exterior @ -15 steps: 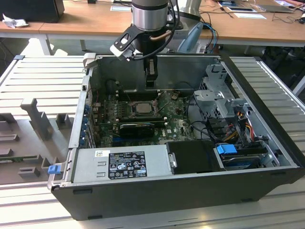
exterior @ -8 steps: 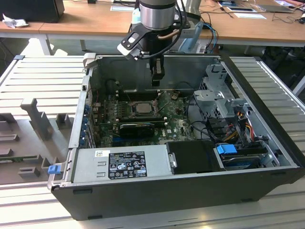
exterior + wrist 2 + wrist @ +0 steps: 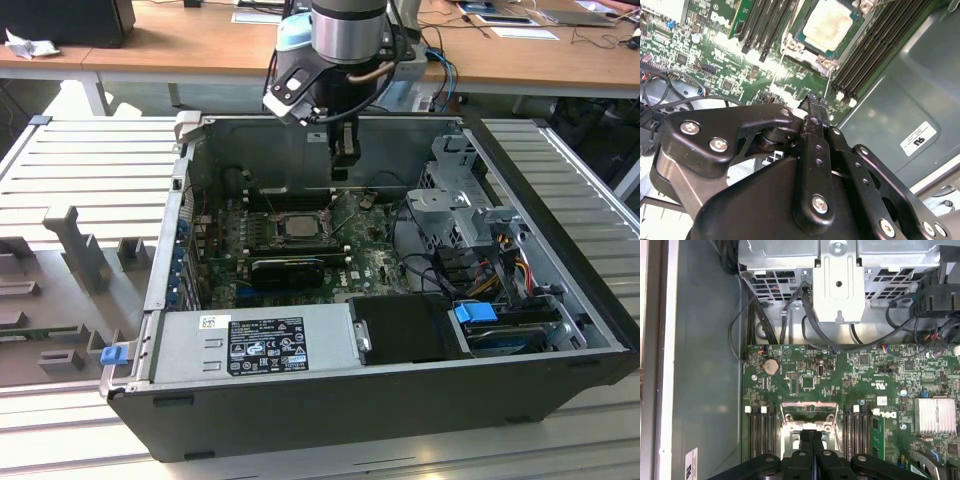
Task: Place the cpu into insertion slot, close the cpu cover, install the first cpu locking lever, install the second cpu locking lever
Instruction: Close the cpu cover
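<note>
The cpu (image 3: 831, 23), a pale silvery square, lies flat in its socket on the green motherboard (image 3: 715, 60); in the exterior view the cpu (image 3: 297, 225) sits mid-board. The cpu cover (image 3: 807, 50), a thin metal frame, lies around it. A thin metal lever rod (image 3: 828, 82) runs from the socket's corner toward my fingertips. My gripper (image 3: 814, 100) is shut, its black fingers pressed together with nothing seen between them. It hangs just beside the socket's edge, over the metal socket frame (image 3: 790, 420). From outside, the gripper (image 3: 341, 172) hovers a little behind the cpu.
Black memory slots (image 3: 765, 25) flank the socket on both sides. A metal drive cage (image 3: 460, 200) with cables (image 3: 810, 325) stands at the exterior view's right, a power supply (image 3: 255, 340) at the front. The grey case wall (image 3: 890, 100) is close by.
</note>
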Robot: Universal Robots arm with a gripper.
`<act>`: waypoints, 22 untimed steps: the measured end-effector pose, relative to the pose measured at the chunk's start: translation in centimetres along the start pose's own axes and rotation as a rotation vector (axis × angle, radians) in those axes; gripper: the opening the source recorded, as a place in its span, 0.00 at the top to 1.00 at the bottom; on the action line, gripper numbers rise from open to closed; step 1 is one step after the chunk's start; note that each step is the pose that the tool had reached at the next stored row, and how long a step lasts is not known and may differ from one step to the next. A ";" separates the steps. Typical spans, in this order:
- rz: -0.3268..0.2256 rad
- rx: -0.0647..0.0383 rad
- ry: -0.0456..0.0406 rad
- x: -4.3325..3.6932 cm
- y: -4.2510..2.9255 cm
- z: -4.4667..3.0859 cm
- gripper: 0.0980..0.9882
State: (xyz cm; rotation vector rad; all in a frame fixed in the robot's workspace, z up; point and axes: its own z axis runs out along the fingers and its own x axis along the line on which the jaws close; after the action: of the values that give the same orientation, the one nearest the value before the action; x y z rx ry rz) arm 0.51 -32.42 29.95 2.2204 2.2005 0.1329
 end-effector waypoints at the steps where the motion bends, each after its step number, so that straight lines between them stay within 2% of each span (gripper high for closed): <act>1: 0.000 0.000 0.0000 0.00 0.30 0.02 0.99; 6: 0.000 0.001 0.0004 0.02 1.29 0.16 0.99; 8: 0.000 0.001 -0.0001 -0.01 1.64 0.70 0.99; 12: 0.000 0.001 0.0000 -0.05 1.66 1.49 0.99; 16: 0.000 0.001 0.0000 -0.08 1.76 1.98 0.99; 22: 0.000 0.001 0.0003 -0.09 2.20 2.13 0.99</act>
State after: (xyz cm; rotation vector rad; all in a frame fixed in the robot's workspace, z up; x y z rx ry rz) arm 2.86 -32.42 27.97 2.2211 2.2013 0.1320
